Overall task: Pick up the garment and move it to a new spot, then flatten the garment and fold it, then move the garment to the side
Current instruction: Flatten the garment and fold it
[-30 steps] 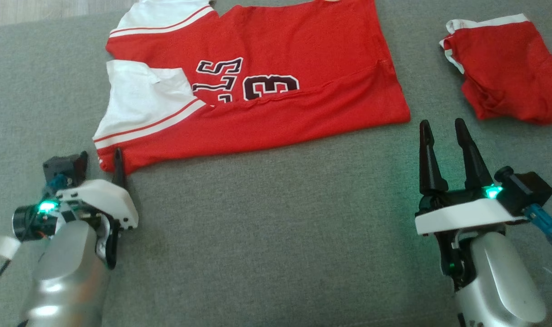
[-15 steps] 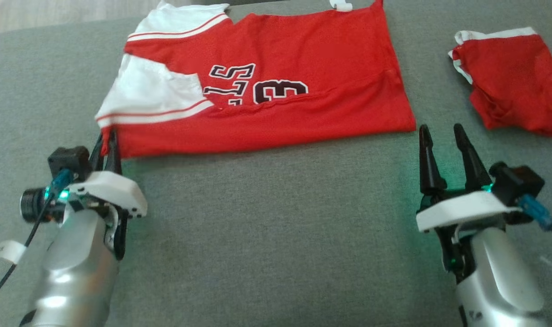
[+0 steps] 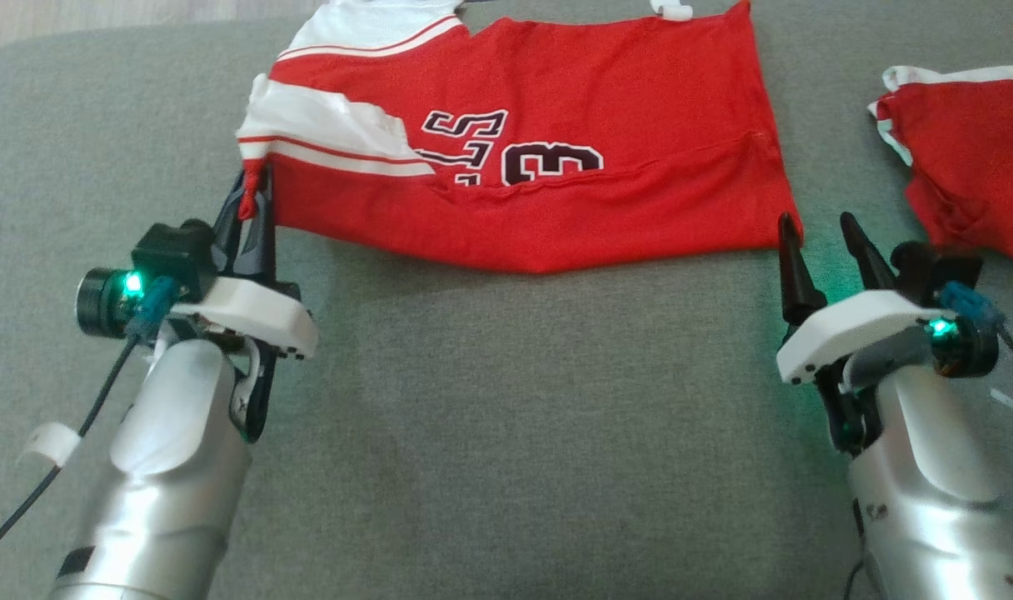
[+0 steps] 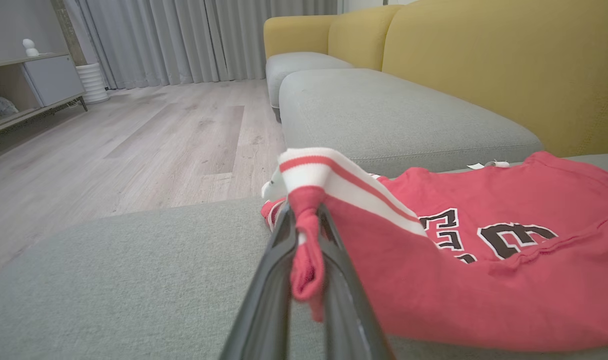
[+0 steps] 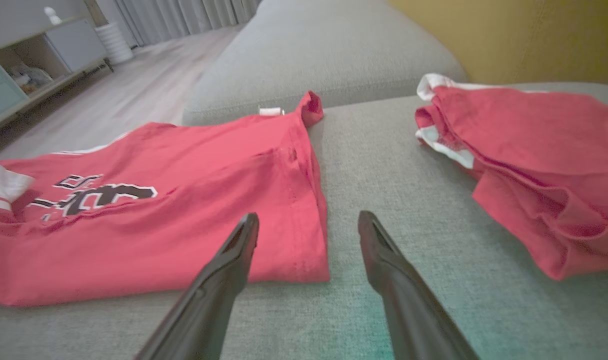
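Since a second ago my left gripper (image 3: 254, 190) has closed on the near-left corner of the red jersey (image 3: 573, 200). The hem is bunched between my fingers and lifted off the grey sofa cushion (image 3: 515, 400), while the rest lies spread there, number showing. My right gripper (image 3: 816, 223) waits with jaws apart just beside the near-right corner — a second red garment (image 3: 965, 142) lies to its right.

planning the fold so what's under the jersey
The jersey lies on the grey cushion; its near flap covers the lower part of the print. The left gripper pinches its corner. Anything beneath the cloth is hidden.
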Available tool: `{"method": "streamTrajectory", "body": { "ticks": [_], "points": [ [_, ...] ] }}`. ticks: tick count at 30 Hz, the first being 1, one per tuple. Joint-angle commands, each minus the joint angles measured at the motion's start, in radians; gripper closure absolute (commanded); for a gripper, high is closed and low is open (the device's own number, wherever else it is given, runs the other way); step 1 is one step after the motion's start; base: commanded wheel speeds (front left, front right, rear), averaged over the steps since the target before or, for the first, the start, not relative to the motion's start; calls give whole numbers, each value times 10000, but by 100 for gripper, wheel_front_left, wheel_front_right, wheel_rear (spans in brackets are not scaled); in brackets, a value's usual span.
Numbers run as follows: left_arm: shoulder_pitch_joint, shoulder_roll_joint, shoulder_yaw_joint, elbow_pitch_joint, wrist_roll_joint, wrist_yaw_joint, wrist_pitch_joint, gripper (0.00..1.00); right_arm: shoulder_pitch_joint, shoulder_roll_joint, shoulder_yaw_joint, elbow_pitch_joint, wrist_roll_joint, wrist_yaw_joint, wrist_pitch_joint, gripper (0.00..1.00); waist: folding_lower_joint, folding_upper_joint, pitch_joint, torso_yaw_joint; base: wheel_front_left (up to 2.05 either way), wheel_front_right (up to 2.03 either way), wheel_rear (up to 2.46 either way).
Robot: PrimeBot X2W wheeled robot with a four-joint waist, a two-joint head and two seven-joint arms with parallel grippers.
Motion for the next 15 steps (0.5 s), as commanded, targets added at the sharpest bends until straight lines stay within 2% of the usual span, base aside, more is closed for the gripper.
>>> {"method": "streamTrajectory", "body": {
  "ticks": [1, 7, 15],
  "points": [
    [-235, 238, 190, -412, 112, -3, -66, 100, -468, 16, 60, -1, -241, -9, 62, 0, -1, 0, 46, 77, 0, 0, 0],
    [-122, 176, -28, -848, 145, 8, 69, 100, -1252, 16, -512, 1336, -1073, -9, 442, 0, -1, 0, 178, 330, 0, 0, 0],
    [40, 147, -206, -1200, 130, 59, 124, 100, -1889, 16, -635, 2782, -1591, -9, 622, 0, -1, 0, 299, 520, 0, 0, 0]
  ]
}}
